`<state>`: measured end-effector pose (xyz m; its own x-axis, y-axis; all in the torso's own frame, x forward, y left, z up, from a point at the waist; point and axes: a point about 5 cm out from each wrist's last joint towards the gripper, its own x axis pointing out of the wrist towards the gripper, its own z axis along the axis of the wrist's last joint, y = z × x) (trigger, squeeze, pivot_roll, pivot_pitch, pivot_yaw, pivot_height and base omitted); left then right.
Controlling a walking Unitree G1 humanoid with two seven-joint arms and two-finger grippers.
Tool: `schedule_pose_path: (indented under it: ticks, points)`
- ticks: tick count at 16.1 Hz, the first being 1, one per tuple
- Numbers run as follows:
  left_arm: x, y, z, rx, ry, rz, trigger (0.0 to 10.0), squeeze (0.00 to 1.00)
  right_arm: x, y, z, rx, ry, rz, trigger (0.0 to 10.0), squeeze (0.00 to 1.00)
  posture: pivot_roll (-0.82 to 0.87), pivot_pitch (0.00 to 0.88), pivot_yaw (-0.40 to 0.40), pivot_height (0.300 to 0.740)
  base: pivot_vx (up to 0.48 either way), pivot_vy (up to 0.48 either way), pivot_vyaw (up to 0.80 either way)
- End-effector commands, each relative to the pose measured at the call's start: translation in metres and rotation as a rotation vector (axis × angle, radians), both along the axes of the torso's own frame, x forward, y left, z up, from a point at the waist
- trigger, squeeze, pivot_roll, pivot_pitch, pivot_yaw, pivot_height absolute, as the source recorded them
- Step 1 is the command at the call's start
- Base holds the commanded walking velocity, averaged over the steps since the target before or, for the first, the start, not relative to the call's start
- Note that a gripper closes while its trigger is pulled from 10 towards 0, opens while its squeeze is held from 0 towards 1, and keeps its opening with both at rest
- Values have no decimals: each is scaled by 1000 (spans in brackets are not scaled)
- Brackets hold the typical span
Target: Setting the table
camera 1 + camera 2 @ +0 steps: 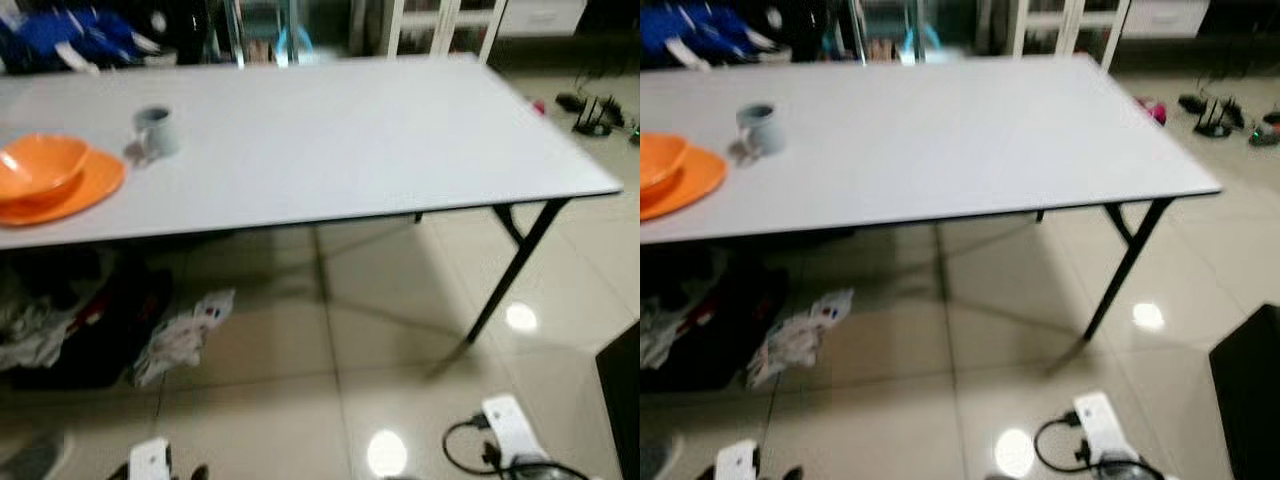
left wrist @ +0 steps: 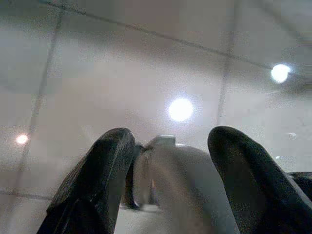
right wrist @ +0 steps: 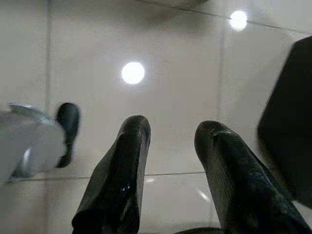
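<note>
A long white table (image 1: 380, 140) stands before me. At its left end an orange bowl (image 1: 40, 165) sits on an orange plate (image 1: 95, 185). A grey mug (image 1: 155, 130) stands just right of them, apart from the plate. Both arms hang low over the tiled floor, away from the table. My left gripper (image 2: 170, 134) holds a pale rounded object between its fingers (image 2: 105, 170). My right gripper (image 3: 173, 124) is open with nothing but floor between its fingers (image 3: 122, 170).
Crumpled papers (image 1: 185, 335) and dark cloth (image 1: 90, 330) lie under the table's left part. A black table leg (image 1: 510, 270) slants at the right. A black object (image 1: 622, 400) stands at the right edge. Cables and a router (image 1: 595, 115) lie beyond the table's right corner.
</note>
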<state>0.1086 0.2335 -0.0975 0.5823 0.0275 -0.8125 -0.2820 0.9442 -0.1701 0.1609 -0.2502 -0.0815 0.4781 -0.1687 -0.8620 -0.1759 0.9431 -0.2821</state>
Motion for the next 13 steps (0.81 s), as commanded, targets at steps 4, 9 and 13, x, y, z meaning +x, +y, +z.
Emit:
schedule_pose_path:
  ticks: [4, 9, 13]
  points:
    - [4, 7, 2, 30, 13, 11, 10000, 0, 4, 11, -2, 16, 3, 42, 10000, 0, -147, 17, -1, 740, 0, -412, 0]
    - [16, 8, 5, 53, 15, -2, 10000, 0, 7, 13, -1, 13, 4, 62, 10000, 0, -155, 0, 1, 740, 0, -120, 0]
    - [20, 4, 3, 97, 48, -32, 10000, 0, 8, 13, 0, 3, 19, 101, 10000, 0, -149, 0, -26, 740, 0, 0, 0]
